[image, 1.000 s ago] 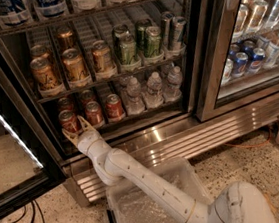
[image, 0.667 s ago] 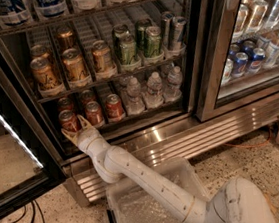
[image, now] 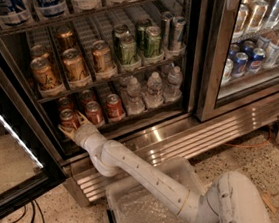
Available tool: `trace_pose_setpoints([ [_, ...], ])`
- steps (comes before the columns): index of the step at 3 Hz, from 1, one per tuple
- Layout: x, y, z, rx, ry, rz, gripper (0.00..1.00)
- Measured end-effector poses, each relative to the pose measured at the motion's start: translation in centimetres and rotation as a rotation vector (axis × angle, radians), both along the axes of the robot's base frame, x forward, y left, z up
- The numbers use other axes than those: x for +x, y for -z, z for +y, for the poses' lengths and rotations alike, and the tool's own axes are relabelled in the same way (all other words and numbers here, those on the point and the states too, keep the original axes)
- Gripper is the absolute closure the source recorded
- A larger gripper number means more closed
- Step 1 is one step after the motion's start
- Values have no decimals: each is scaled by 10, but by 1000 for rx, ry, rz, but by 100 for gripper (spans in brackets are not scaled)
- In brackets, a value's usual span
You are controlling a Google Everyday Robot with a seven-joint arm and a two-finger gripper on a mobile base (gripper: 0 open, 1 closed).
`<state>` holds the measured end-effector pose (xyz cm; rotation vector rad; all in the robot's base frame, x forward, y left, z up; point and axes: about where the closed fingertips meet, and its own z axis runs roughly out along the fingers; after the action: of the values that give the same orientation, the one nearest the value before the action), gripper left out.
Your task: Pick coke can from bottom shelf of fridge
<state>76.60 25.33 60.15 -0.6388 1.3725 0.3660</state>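
The gripper (image: pixel 73 125) is at the front left corner of the bottom shelf (image: pixel 147 113) of the fridge (image: pixel 199 51), low against the leftmost coke can (image: pixel 68 117). Its pale fingers (image: pixel 82 117) are spread apart in a V, one just right of the can and the other low on its left, so the can's lower part stands between them. Whether they press on it cannot be told. The can stands upright in its lane, with two more red cans (image: pixel 94 112) just to its right and clear water bottles (image: pixel 153 89) beyond those.

Compared with a second ago, very little differs. The gripper sits at the same can in nearly the same pose, the can has not lifted or tilted, and the white arm (image: pixel 137 179) keeps the same bent line up from the floor over the ribbed steel base (image: pixel 182 135). The gold cans (image: pixel 74 65) and green cans (image: pixel 127 49) on the rack above are unchanged.
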Motion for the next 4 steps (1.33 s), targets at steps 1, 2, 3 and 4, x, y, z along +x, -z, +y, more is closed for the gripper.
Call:
trace_pose_setpoints([
  [1,5,-3,5,-2,-10,-10,62],
  [2,-9,-9,1,1,-24,-41,85],
  [3,-44,-25,-12,8,-45,-79,100],
  [4,-88,-52,-19,27,-102,-123,100],
])
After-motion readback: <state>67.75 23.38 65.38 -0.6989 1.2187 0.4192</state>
